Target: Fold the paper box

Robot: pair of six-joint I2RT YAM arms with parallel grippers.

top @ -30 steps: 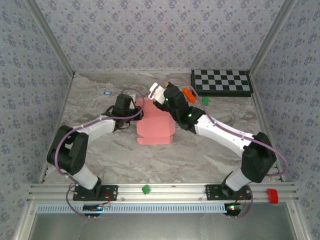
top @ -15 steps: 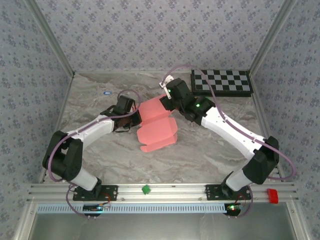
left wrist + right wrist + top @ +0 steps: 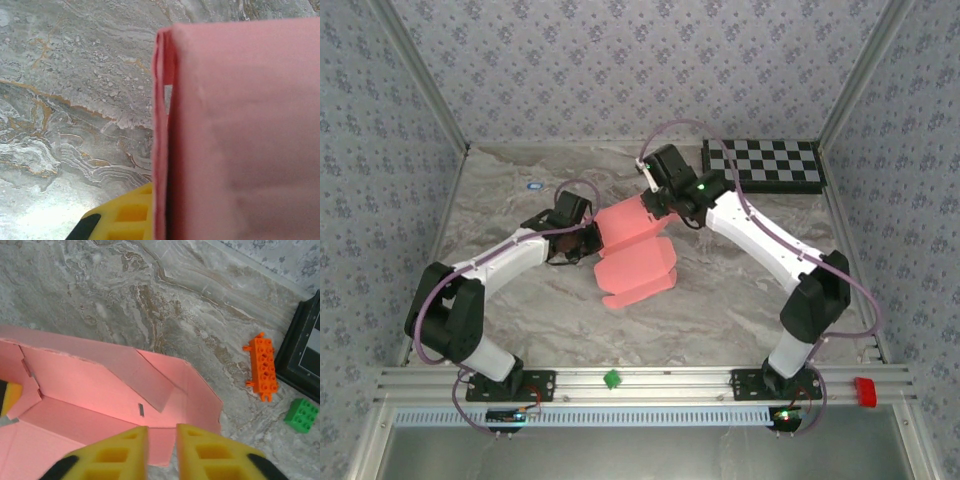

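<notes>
**tinker_jo:** how far along is the fold rn? looks half done to me

**mads_k:** less than half imo. The paper box (image 3: 638,270) sits mid worktop (image 3: 720,310), between the two arms. It's not a closed box yet. From the right wrist cam you look into an open trough: a couple of side walls are partly up, one inner flap leans in, and the rest of the flaps are loose. The near part lies flat on the worktop, and the far part looks lifted between the claws.

**tinker_jo:** which way's it pointing?

**mads_k:** long axis runs roughly near-to-far, w/ the near end skewed a bit to the right. Open side faces up.

**tinker_jo:** claws?

**mads_k:** left claw (image 3: 588,240) is clamped tight on the box's left edge. On its wrist cam the card runs right along its yellow finger (image 3: 125,220). Right claw (image 3: 161,431) is at the far right corner, jaws narrow w/ the card edge in the gap. Idk if it's actually biting the card, can't tell tbh.

**tinker_jo:** so what's left?

**mads_k:** pretty much all of it. Stand the walls up square, tuck the flaps, close it.
</notes>
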